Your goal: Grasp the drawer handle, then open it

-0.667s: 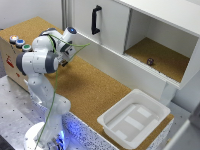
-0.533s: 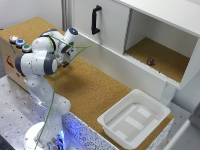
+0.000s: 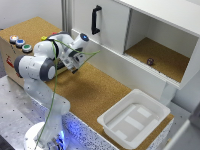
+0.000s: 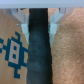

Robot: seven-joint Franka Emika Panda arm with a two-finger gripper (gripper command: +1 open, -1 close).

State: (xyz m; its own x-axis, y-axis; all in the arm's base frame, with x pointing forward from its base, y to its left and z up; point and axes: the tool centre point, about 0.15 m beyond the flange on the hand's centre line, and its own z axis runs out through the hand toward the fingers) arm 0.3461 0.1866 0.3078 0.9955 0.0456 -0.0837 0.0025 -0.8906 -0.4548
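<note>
In the wrist view the drawer handle (image 4: 39,47), a black bar, runs between my gripper's (image 4: 39,19) pale fingers (image 4: 22,19), which sit against both of its sides. Behind it is the drawer's tan wooden front (image 4: 67,55) with a blue print. In the exterior view my gripper (image 3: 75,62) is at the side of the small tan box (image 3: 9,57) that bears coloured buttons (image 3: 20,43). There the arm partly hides the handle and the drawer.
A large white cabinet (image 3: 150,30) with a long black door handle (image 3: 95,20) stands at the back; a small dark object (image 3: 150,61) lies in its open compartment. A white plastic bin (image 3: 132,120) sits on the cork surface at the exterior view's right.
The arm and hand have shifted slightly toward the exterior view's right, away from the tan box. Nothing else has moved except the drawer, which is further open.
</note>
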